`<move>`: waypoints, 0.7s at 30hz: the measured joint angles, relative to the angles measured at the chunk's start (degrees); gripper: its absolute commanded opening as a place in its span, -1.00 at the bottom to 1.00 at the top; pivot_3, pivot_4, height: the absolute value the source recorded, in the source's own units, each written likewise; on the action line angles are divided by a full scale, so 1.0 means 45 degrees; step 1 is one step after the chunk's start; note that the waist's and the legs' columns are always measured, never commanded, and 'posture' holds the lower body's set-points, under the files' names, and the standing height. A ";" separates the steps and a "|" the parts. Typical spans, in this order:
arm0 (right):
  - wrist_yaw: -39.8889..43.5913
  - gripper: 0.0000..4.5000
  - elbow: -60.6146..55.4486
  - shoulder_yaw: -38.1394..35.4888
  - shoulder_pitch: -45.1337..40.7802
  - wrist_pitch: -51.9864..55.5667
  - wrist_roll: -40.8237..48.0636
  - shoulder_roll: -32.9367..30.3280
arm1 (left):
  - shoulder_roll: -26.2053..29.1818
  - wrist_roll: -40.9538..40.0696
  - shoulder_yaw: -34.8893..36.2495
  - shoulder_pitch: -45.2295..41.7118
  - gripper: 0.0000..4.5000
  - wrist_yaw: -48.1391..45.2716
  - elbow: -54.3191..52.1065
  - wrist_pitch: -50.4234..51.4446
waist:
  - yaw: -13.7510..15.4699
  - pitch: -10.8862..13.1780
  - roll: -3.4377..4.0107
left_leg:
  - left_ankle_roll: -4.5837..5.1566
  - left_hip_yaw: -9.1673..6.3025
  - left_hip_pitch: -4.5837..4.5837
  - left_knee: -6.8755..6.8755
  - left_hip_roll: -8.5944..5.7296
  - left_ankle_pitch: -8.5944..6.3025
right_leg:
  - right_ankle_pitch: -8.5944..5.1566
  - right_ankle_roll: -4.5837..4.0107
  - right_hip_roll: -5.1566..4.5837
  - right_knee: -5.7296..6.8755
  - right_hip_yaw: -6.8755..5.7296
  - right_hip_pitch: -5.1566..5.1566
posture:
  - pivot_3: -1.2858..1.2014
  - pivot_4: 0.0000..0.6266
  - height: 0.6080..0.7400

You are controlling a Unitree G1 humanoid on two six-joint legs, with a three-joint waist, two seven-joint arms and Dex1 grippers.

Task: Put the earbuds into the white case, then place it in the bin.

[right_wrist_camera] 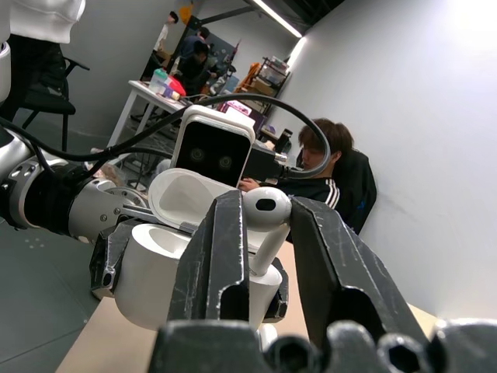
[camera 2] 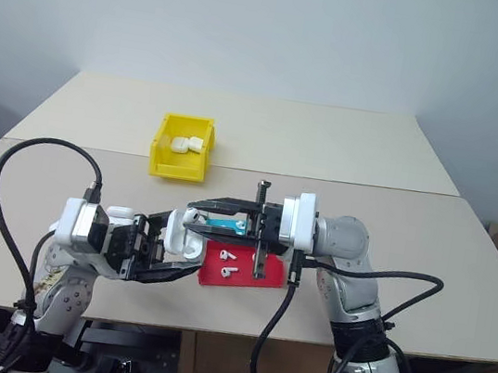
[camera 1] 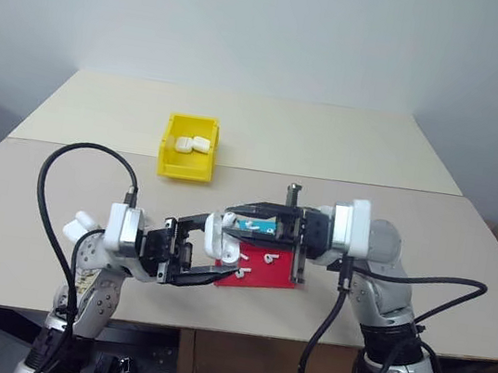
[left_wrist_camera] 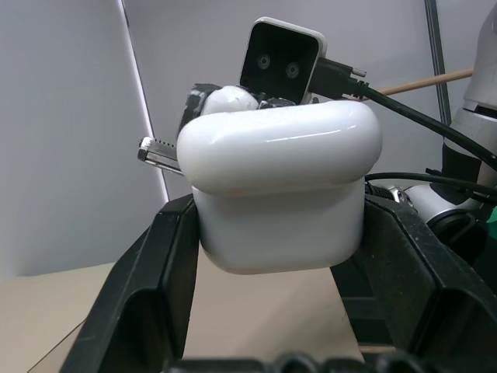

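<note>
1. I have the small glossy white rounded case [left_wrist_camera: 283,183] clamped between the two black fingers of my left pincer [camera 1: 184,254], held up above the near edge of the beige table [camera 1: 399,186], over the shallow red tray [camera 1: 264,273].
2. Its hinged lid stands open in the right wrist view, the mouth facing my right pincer [right_wrist_camera: 264,241].
3. The right pincer is gripping one tiny glossy white stemmed earbud [right_wrist_camera: 264,217] between its fingers, bulb up, stem pointing down toward the case's open mouth; I judge the stem tip is at or just inside the well (I cannot tell how deep it sits).
4. The earbud's long axis, its stem, runs roughly upright and in line with the case's well.
5. The case's long axis lies across the left pincer's fingers, its rounded body bulging out above them.
6. Done so far, as I read it: case picked up and opened, one earbud brought to it.
7. Left: seat this earbud, fetch another from the loose earbuds [camera 2: 226,263] on the red tray, close the lid.
8. Then carry the case to the bright yellow plastic bin [camera 1: 170,163], well apart at the back left, where other white cases [camera 1: 192,143] already lie.
</note>
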 measured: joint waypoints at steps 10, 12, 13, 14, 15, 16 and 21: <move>0.0031 0.42 0.0128 0.0034 0.0015 -0.0499 -0.0303 -0.0387 | -0.0207 0.0365 -0.0007 -0.0086 0.26 -0.0230 0.0524 -0.0130 | -0.0001 0.0000 -0.0001 | 0.0000 0.0000 0.0000 0.0000 0.0000 0.0000 | -0.0001 0.0000 0.0000 0.0000 0.0000 -0.0001 | 0.03 -0.52 1.00; 0.0062 0.42 0.0081 0.0069 0.0033 -0.0364 -0.0294 -0.0616 | -0.0168 0.0611 -0.0005 -0.0137 0.26 -0.0254 0.0673 -0.0275 | 0.0007 0.0000 -0.0001 | 0.0000 0.0000 0.0000 0.0000 0.0000 0.0000 | 0.0000 0.0000 0.0001 -0.0001 0.0000 0.0000 | 0.03 -0.52 1.00; 0.0049 0.42 -0.0011 0.0087 0.0032 -0.0009 -0.0303 -0.0855 | -0.0082 0.0743 0.0011 -0.0193 0.26 -0.0337 0.0846 -0.0432 | 0.0016 0.0001 -0.0002 | 0.0000 0.0000 -0.0001 0.0000 0.0000 0.0000 | 0.0000 -0.0001 0.0001 -0.0001 0.0000 -0.0002 | 0.03 -0.52 1.00; 0.0025 0.42 -0.0083 0.0096 0.0027 0.0357 -0.0303 -0.1127 | 0.0014 0.0819 0.0052 -0.0215 0.26 -0.0452 0.0971 -0.0612 | 0.0017 0.0001 -0.0002 | 0.0000 0.0000 -0.0001 0.0000 0.0000 0.0000 | 0.0000 -0.0002 0.0000 -0.0001 0.0000 -0.0002 | 0.03 -0.52 1.00; -0.0077 0.42 -0.0209 0.0088 -0.0036 0.0989 -0.0304 -0.1547 | 0.0212 0.0923 0.0144 -0.0209 0.26 -0.0591 0.1074 -0.0736 | 0.0010 0.0001 -0.0002 | 0.0000 0.0002 -0.0002 0.0000 -0.0001 0.0000 | 0.0001 -0.0003 -0.0002 -0.0002 0.0001 -0.0003 | 0.03 -0.52 1.00; -0.0137 0.42 -0.0279 0.0083 -0.0178 0.1572 -0.0315 -0.1964 | 0.0421 0.1064 0.0226 -0.0170 0.26 -0.0677 0.1120 -0.0836 | 0.0002 0.0001 -0.0001 | 0.0000 0.0004 -0.0006 0.0000 -0.0001 0.0000 | 0.0002 -0.0004 -0.0003 -0.0002 0.0002 -0.0010 | 0.03 -0.52 1.00; -0.0600 0.42 -0.0193 0.0228 -0.2595 0.5620 -0.0895 -0.4406 | 0.1288 0.1592 0.0899 0.1059 0.26 -0.0990 0.1218 -0.1849 | -0.0044 0.0005 0.0006 | 0.0000 0.0009 -0.0003 -0.0024 0.0004 -0.0001 | -0.0008 -0.0023 -0.0003 -0.0001 0.0006 -0.0032 | 0.03 -0.52 1.00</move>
